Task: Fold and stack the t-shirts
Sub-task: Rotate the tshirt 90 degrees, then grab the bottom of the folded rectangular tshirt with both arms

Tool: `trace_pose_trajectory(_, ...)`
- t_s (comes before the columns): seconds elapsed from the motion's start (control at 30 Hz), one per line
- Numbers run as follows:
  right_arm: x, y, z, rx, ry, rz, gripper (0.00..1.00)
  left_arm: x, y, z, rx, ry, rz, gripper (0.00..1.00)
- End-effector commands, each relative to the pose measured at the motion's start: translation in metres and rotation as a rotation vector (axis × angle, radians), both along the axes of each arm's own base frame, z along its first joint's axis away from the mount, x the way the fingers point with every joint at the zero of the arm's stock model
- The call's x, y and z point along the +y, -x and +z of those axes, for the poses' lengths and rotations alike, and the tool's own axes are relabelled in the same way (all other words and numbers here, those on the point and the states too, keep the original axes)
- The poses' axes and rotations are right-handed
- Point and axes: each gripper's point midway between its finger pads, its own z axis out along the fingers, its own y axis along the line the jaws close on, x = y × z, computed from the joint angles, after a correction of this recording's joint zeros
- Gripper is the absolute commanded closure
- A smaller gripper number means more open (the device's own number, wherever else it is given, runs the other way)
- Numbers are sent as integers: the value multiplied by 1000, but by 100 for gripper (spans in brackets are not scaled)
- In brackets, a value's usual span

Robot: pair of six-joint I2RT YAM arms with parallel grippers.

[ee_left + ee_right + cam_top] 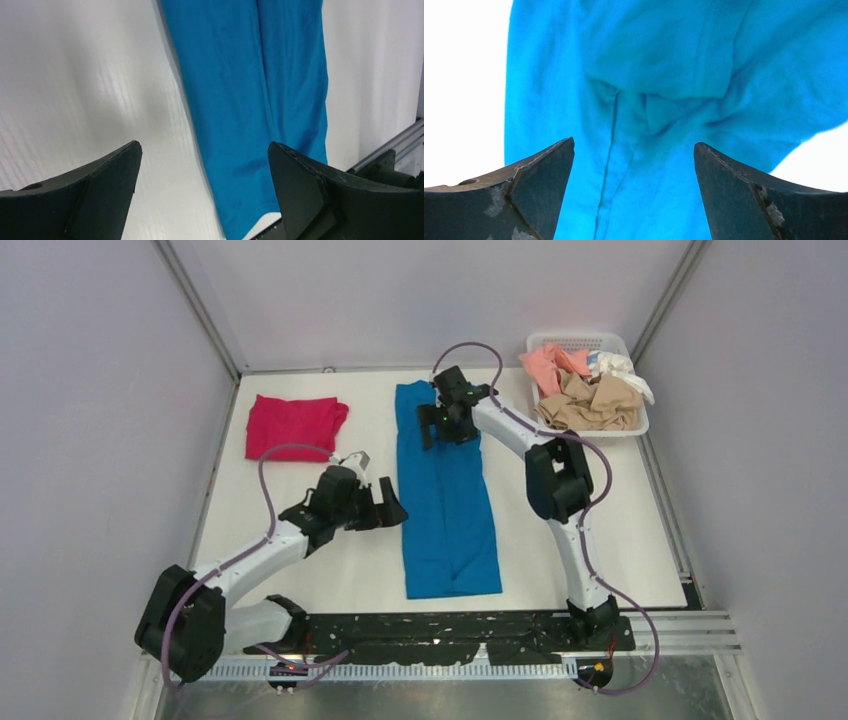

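A teal-blue t-shirt (445,500) lies as a long narrow folded strip down the middle of the table. It also shows in the left wrist view (250,85) and the right wrist view (664,75). A magenta-red t-shirt (292,425) lies folded at the far left. My left gripper (385,508) is open and empty, just left of the strip's left edge. My right gripper (437,427) is open and empty, hovering over the strip's far end.
A white basket (634,344) at the far right holds peach (552,366), tan (590,402) and white (618,367) shirts. Grey walls stand on both sides. A black rail (450,625) runs along the table's near edge.
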Motion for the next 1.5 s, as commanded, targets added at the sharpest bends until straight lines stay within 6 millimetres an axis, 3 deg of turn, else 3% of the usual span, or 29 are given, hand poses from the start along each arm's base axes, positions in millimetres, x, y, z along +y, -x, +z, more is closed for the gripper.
trace_pose_trajectory(0.0,-7,13,159,-289,-148,23,5,-3,36,0,47,-29,12,0)
trace_pose_trajectory(0.03,-20,26,144,-270,-119,-1,5,-3,48,-6,68,-22,11,0)
trace_pose_trajectory(0.07,-26,34,175,-342,-165,-23,5,-5,59,-11,90,-7,5,0)
trace_pose_trajectory(0.1,-42,49,147,-301,-113,-58,5,-7,71,-16,110,6,-11,1)
trace_pose_trajectory(0.13,-49,59,169,-354,-152,-85,5,-8,83,-20,128,12,-23,2)
trace_pose_trajectory(0.17,-65,82,154,-335,-140,-101,5,-11,94,-21,130,18,-44,4)
trace_pose_trajectory(0.2,-66,87,156,-354,-176,-123,5,-11,103,-23,138,14,-53,4)
trace_pose_trajectory(0.27,-81,135,113,-261,-194,-120,5,-12,120,-29,148,9,-87,6)
trace_pose_trajectory(0.3,-80,147,130,-295,-268,-123,5,-14,126,-31,155,16,-101,8)
trace_pose_trajectory(0.33,-83,171,102,-226,-274,-102,5,-17,132,-32,159,22,-117,10)
trace_pose_trajectory(0.37,-82,184,113,-246,-328,-94,5,-20,135,-34,161,25,-123,11)
trace_pose_trajectory(0.4,-87,204,89,-185,-323,-87,5,-24,139,-34,162,30,-136,14)
trace_pose_trajectory(0.43,-91,219,88,-167,-335,-88,5,-30,142,-34,162,35,-156,17)
trace_pose_trajectory(0.53,-105,265,46,-39,-320,-79,4,-45,151,-36,171,23,-204,28)
trace_pose_trajectory(0.67,-104,311,20,76,-384,-32,0,-49,153,-51,204,-41,-182,45)
trace_pose_trajectory(0.8,-101,335,11,142,-427,-12,3,-63,153,-55,226,-33,-190,58)
trace_pose_trajectory(1.0,-108,355,7,201,-414,-10,6,-63,159,-61,263,-84,-198,100)
trace_pose_trajectory(1.23,-124,367,4,236,-326,-3,16,-51,165,-59,274,-118,-193,100)
trace_pose_trajectory(1.47,-114,382,-13,320,-387,-20,32,-48,167,-60,274,-117,-179,100)
